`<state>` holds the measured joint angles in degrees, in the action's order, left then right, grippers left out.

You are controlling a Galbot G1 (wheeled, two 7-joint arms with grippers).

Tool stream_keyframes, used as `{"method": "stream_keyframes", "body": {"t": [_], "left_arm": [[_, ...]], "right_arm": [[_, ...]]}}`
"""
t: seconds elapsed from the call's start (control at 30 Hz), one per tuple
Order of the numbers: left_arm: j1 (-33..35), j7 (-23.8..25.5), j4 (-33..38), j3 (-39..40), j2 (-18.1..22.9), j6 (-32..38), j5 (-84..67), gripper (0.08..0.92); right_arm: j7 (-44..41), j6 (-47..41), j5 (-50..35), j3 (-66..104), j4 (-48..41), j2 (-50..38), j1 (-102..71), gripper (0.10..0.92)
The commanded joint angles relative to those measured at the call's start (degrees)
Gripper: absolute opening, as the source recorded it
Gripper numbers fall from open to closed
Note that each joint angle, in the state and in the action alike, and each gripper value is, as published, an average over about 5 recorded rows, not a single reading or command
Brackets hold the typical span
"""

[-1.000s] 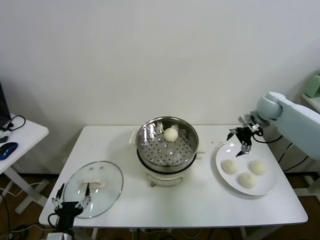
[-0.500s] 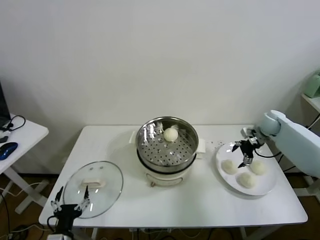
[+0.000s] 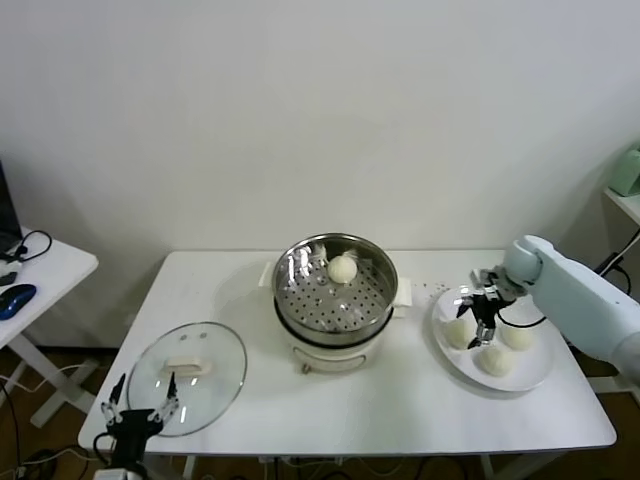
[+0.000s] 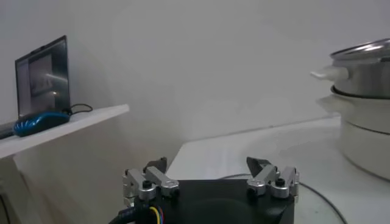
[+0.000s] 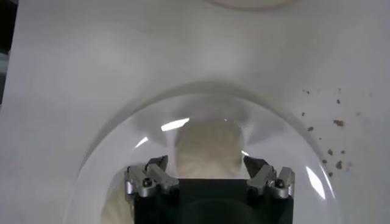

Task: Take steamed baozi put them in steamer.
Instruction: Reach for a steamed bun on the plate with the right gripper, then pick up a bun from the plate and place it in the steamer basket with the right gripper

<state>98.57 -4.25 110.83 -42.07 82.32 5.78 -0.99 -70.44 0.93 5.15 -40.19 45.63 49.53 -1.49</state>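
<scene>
r claw [image 3: 483,322] spread wide, empty, over bao [image 3: 459,333] on plate [image 3: 540,371], right of frame; one bao already in steamer [image 3: 335,287], centre. soft, light dough: pinch sides gently, low. l claw [image 3: 140,413] open, parked lower left.

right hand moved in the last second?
Yes. The right hand came almost straight down to the baozi on the plate, open.
</scene>
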Motion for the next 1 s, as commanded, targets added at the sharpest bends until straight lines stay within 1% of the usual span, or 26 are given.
{"method": "stream_keyframes", "body": {"t": [0.03,0.27,0.5,0.67,0.87,1.0], "left_arm": [[0.19,-0.03,-0.14,0.00,0.21,0.19,0.10,0.823],[0.43,-0.07,-0.14,0.09,0.42,0.36,0.20,0.823],[0.34,-0.09,-0.15,0.09,0.44,0.38,0.21,0.823],[0.29,-0.13,-0.20,0.06,0.43,0.41,0.22,0.823],[0.21,-0.31,-0.40,0.31,0.45,0.48,0.50,0.823],[0.27,-0.89,-0.02,0.52,0.47,0.54,0.56,0.823]], "right_arm": [[0.22,-0.03,0.96,1.36,-1.89,1.40,-0.60,0.823],[0.17,0.09,1.59,1.77,-2.90,1.69,-0.37,0.821],[0.25,0.28,1.65,1.79,-2.96,1.59,-0.41,0.760],[0.29,0.29,1.34,1.77,-2.76,1.52,-0.46,0.739],[0.62,0.06,-0.52,1.39,-2.15,1.18,-0.13,0.723],[0.92,-0.47,-3.70,0.44,-1.18,-0.02,1.31,0.721]]}}
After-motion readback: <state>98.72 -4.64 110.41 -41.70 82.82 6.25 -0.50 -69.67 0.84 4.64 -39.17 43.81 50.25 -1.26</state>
